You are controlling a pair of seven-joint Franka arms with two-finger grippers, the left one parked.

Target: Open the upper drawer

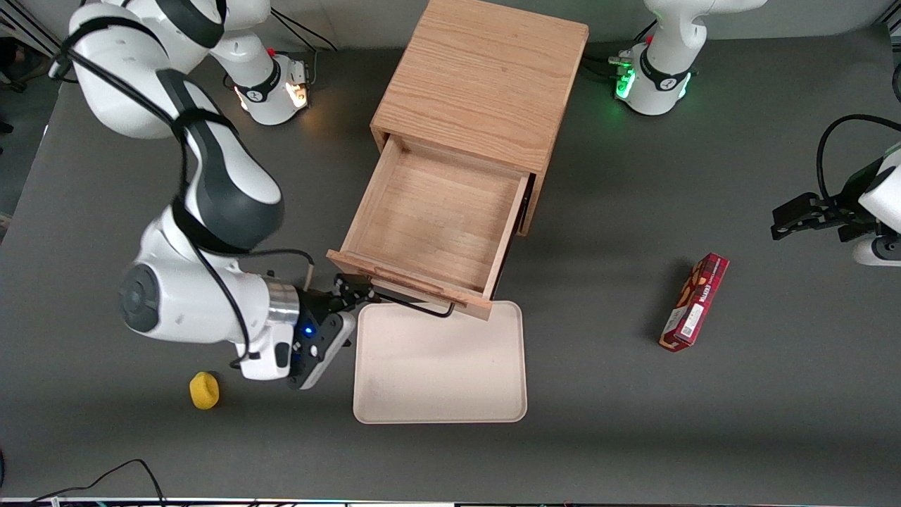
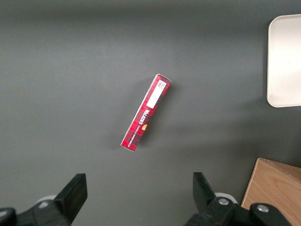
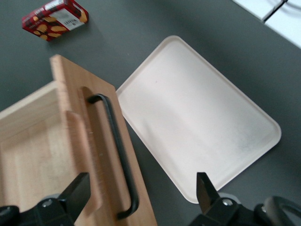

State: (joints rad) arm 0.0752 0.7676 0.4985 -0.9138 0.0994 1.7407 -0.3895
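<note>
The upper drawer (image 1: pixel 436 225) stands pulled out of the cabinet (image 1: pixel 482 77). The gripper (image 3: pixel 141 200) hangs wide open, its fingers straddling the black handle (image 3: pixel 117 150) without touching, the cream tray (image 3: pixel 202 127) just beside.

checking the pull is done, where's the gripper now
In the front view the gripper sits open at the handle end of the pulled-out upper drawer, beside the tray.

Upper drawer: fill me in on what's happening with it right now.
The upper drawer of the wooden cabinet is pulled well out and is empty inside. The right arm's gripper sits at the end of the drawer's black handle, jaws open and not clamped on the bar. A beige tray lies on the table in front of the drawer.
</note>
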